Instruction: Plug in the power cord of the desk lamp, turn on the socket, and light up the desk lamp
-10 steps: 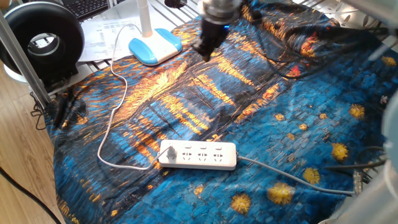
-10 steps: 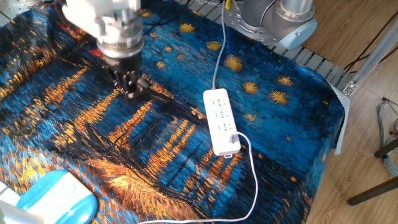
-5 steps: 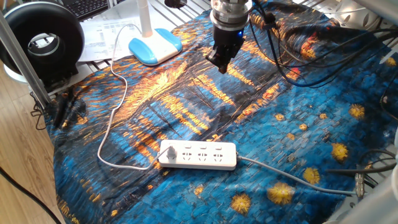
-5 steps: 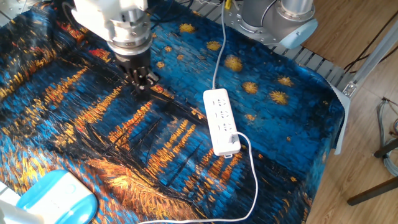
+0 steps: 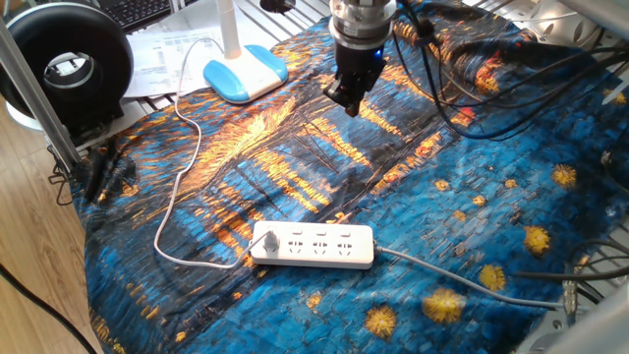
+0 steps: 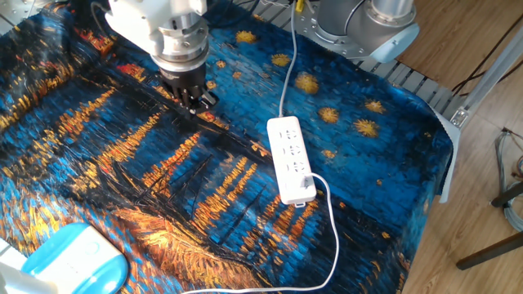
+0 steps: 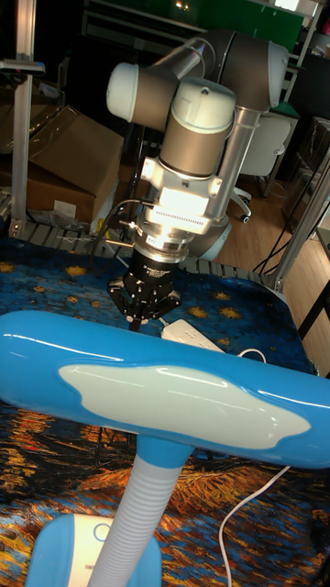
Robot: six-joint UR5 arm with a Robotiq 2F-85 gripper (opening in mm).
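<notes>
The desk lamp's blue and white base (image 5: 246, 74) stands at the cloth's far left corner, its white stem (image 5: 228, 29) rising from it. In the tall fixed view its blue head (image 7: 165, 385) fills the foreground. The power cord (image 5: 177, 167) loops from the base to a plug (image 5: 263, 243) seated in the end outlet of the socket (image 5: 319, 246), also seen as the socket (image 6: 290, 159) with the plug (image 6: 303, 184). My gripper (image 5: 348, 99) hangs above the cloth, right of the lamp and far from the socket. The gripper (image 6: 197, 101) looks shut and holds nothing.
A black ring-shaped device (image 5: 64, 59) stands at the far left off the cloth, with papers (image 5: 167, 49) beside it. Black cables (image 5: 462, 88) trail over the cloth behind the arm. The strip's grey cable (image 5: 462, 280) runs off to the right.
The gripper has moved away from the lamp base, towards the middle of the cloth, and has nearly stopped. Lamp, cord and socket have not moved.
</notes>
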